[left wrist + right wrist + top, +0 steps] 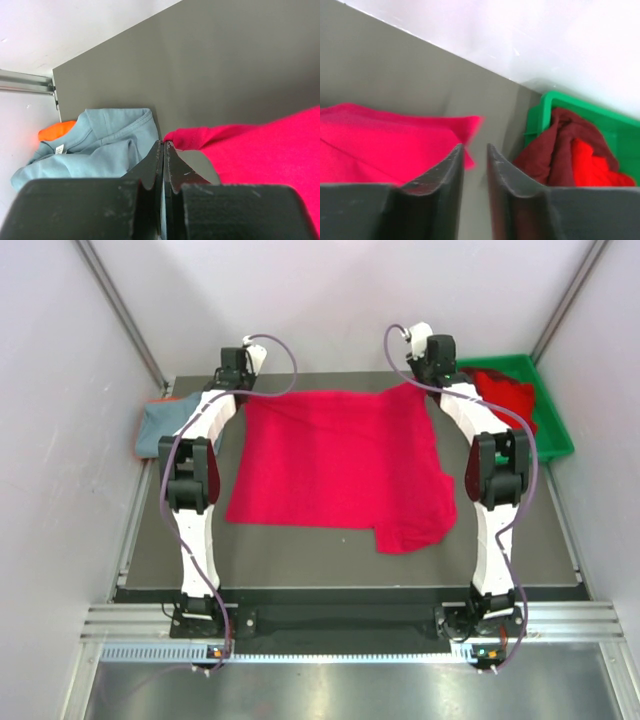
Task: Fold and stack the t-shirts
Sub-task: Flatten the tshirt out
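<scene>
1 red tee [335, 460] flat, 1 grey-blue tee [160, 425], maybe 2 binned tees [505, 390], L gripper [163, 142] closed, R gripper [474, 147] ajar

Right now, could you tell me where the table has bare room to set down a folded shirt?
The widest bare strip of table runs between the spread red shirt and the near edge. A smaller patch lies outside the right arm, nearer than the green bin. The far-left corner is crowded by the grey-blue shirt.

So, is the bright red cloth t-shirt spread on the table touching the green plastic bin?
Apart. The right wrist view shows bare grey table between the corner of the bright red cloth t-shirt and the wall of the green plastic bin.
</scene>
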`<state>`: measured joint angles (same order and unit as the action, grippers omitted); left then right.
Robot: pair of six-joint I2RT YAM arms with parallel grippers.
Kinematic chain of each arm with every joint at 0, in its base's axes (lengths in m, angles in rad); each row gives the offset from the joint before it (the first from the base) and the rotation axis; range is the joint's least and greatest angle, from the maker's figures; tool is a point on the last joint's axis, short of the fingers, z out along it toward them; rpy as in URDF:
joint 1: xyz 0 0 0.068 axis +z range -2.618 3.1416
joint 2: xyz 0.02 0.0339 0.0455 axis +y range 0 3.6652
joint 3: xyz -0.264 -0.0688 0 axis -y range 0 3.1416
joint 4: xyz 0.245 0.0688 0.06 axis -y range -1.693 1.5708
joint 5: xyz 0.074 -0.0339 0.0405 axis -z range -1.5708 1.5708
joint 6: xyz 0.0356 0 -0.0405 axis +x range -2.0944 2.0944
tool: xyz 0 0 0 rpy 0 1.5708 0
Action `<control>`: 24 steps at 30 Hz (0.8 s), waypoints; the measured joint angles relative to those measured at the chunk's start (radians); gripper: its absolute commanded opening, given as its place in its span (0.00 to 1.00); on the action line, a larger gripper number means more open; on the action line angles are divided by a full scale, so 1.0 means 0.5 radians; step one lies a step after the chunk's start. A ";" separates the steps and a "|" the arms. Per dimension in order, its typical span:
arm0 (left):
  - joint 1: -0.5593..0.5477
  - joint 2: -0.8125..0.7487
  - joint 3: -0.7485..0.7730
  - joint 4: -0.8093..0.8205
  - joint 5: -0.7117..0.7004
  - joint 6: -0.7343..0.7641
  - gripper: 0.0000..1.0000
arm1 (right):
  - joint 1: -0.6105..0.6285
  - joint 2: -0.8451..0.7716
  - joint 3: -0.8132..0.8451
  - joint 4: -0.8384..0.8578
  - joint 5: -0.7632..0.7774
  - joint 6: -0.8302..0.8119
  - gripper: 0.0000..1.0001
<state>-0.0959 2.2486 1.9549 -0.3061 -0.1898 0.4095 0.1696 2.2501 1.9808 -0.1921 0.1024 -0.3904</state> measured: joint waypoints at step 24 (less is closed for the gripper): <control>-0.012 -0.056 -0.074 -0.128 -0.021 0.049 0.00 | -0.364 0.291 0.362 -0.115 -0.653 1.012 0.46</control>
<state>-0.1020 2.2208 1.9179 -0.3702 -0.2001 0.4339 -0.0124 2.3955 2.1620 -0.2497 -0.2241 0.1158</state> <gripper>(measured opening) 0.011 0.460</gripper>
